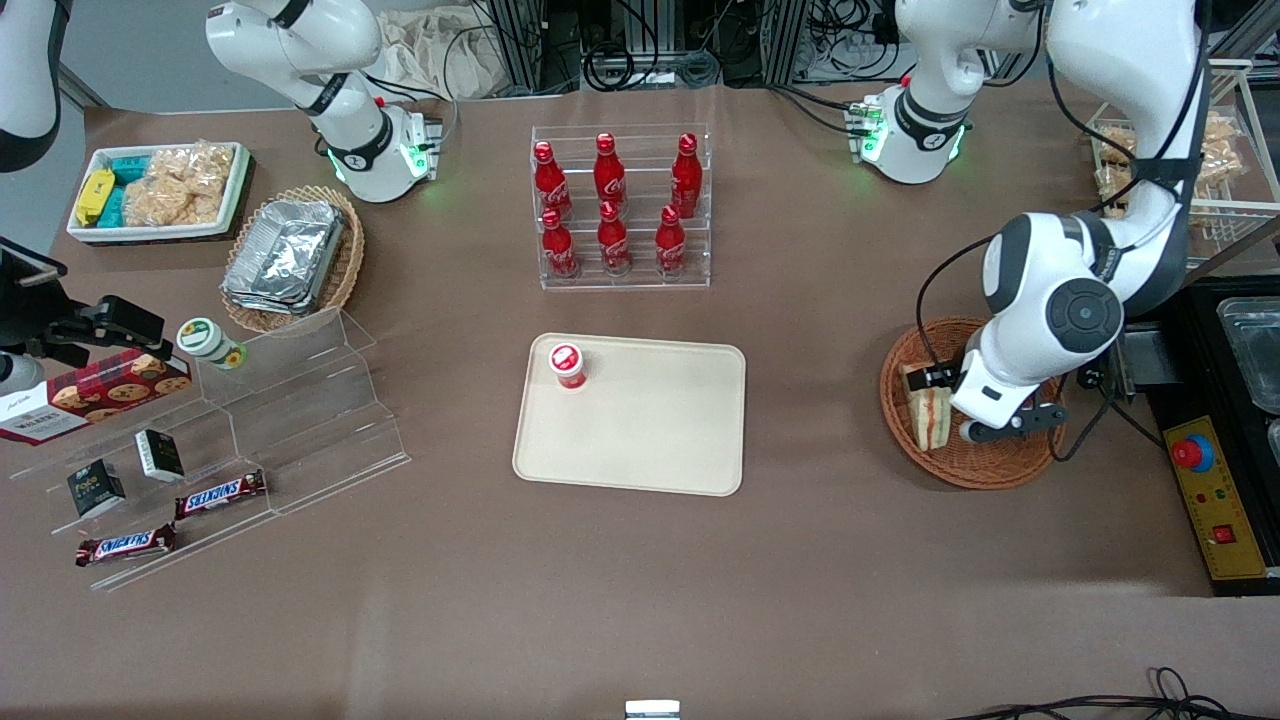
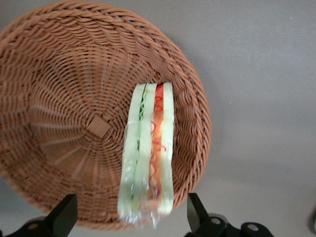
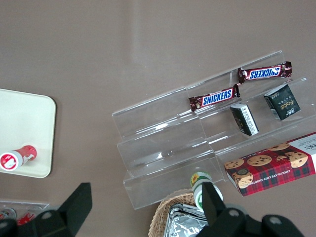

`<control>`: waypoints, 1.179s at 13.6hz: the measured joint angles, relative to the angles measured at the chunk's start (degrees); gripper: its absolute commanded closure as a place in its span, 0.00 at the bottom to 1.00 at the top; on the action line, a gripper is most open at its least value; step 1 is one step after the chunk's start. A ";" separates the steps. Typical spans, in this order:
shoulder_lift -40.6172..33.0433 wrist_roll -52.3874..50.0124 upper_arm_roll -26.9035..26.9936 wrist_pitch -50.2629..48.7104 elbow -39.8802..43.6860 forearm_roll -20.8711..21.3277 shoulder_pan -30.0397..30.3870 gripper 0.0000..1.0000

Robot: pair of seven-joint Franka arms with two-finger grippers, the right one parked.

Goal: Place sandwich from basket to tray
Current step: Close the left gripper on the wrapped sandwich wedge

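**A:** Where does your gripper point(image 2: 128, 217) stand?

**B:** It hangs over the basket point(image 1: 990, 470), its fingers point(image 2: 64, 215) spread wide to either side of the sandwich point(image 2: 147, 153), touching neither face as far as the wrist view shows. You have nothing pinched yet.

**A:** And the sandwich itself?

**B:** It stands on edge inside the basket, leaning near the rim on the tray's side. The bread is pale, with green and red filling, and it looks wrapped in clear film.

**A:** So how far along are you?

**B:** I judge you are at the start: the approach is made, but the grasp, the lift, the carry and the release on the tray point(image 1: 650, 440) are all left. The tray lies on the counter point(image 1: 640, 600) well apart from the basket, toward the parked arm's end, holding only a small red-capped pot point(image 1: 567, 365).

**A:** Any writing you can read?

**B:** Farther from the basket than the tray, two bars point(image 1: 220, 494) on a clear stepped stand point(image 1: 330, 420) read "SNICKERS". The red bottles point(image 1: 612, 205) in the rack carry a white script I cannot read for certain. The sandwich shows no label.
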 measured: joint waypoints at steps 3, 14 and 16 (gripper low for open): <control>1.41 -0.47 0.00 5.58 -3.25 0.00 0.00 0.17; -2.81 -4.49 -1.23 -5.68 3.47 0.02 -0.02 0.93; -4.62 -4.49 -1.92 -16.81 11.42 0.05 -0.02 0.93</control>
